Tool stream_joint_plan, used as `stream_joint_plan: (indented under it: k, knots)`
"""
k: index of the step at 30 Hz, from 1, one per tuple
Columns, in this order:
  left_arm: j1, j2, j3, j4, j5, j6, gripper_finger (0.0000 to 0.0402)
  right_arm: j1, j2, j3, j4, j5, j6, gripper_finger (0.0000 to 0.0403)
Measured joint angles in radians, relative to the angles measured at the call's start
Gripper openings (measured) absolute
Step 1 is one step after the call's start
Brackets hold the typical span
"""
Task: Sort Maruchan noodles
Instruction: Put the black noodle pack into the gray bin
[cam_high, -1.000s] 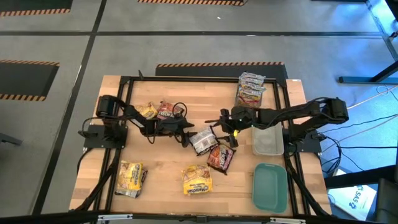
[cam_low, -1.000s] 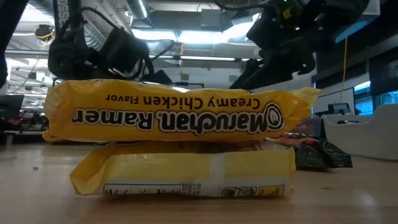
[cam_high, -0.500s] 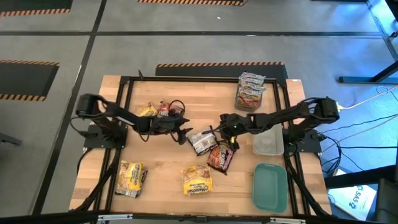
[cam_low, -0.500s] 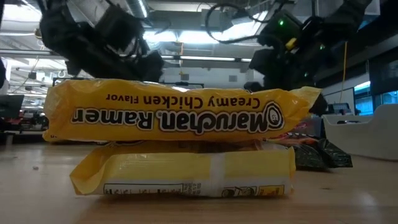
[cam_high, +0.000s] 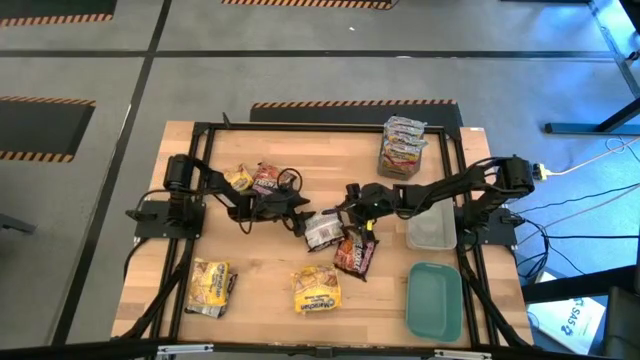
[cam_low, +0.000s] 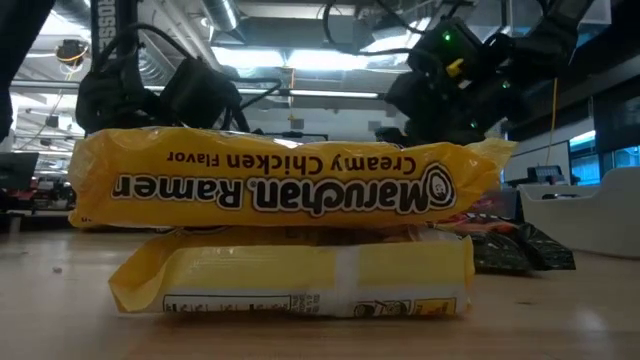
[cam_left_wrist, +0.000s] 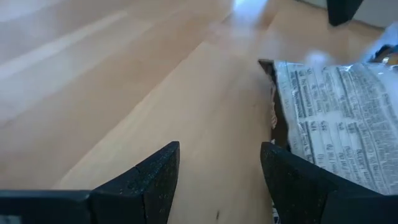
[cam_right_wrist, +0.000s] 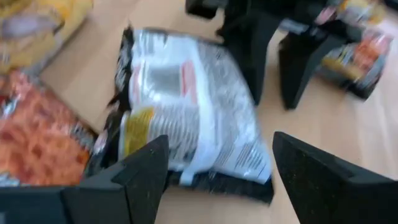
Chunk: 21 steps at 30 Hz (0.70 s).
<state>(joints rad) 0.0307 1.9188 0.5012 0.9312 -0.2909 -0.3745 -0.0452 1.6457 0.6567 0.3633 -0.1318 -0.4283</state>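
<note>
Right gripper (cam_high: 350, 196): fingers spread, nothing held; since half a second ago it has slid left to hang over the silvery-pink crinkly packet (cam_high: 322, 229) at frame centre.
Left gripper (cam_high: 300, 215): released, empty; barely moved, tips now just beside that packet's left edge.
Packet: still flat on the wooden table (cam_high: 270, 262), overlapping the dark brown-red packet (cam_high: 353, 255).
Meaning: both arms converge on one packet; pick likely next, not yet begun.
Other noodles: yellow packets (cam_high: 316, 290) at lower centre; stack (cam_high: 402, 146) at upper right.
</note>
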Motion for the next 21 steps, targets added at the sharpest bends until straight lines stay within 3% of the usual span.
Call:
stream_joint_plan:
  k: [6,10,16,21]
  knots:
    - [0.005,0.004,0.0,0.008,0.033,-0.001,0.022,-0.001,0.0,0.002,0.057,0.011,-0.02,0.027]
    - [0.004,-0.04,-0.001,-0.011,0.058,0.047,0.022,0.0,-0.038,0.039,-0.037,0.028,-0.046,0.027]
    - [-0.006,-0.253,0.0,-0.131,0.137,0.139,0.022,-0.001,-0.079,0.081,-0.178,0.029,-0.021,0.027]
    - [-0.066,-0.385,0.001,-0.349,0.15,0.232,0.022,-0.001,-0.061,0.083,-0.268,-0.01,0.006,0.027]
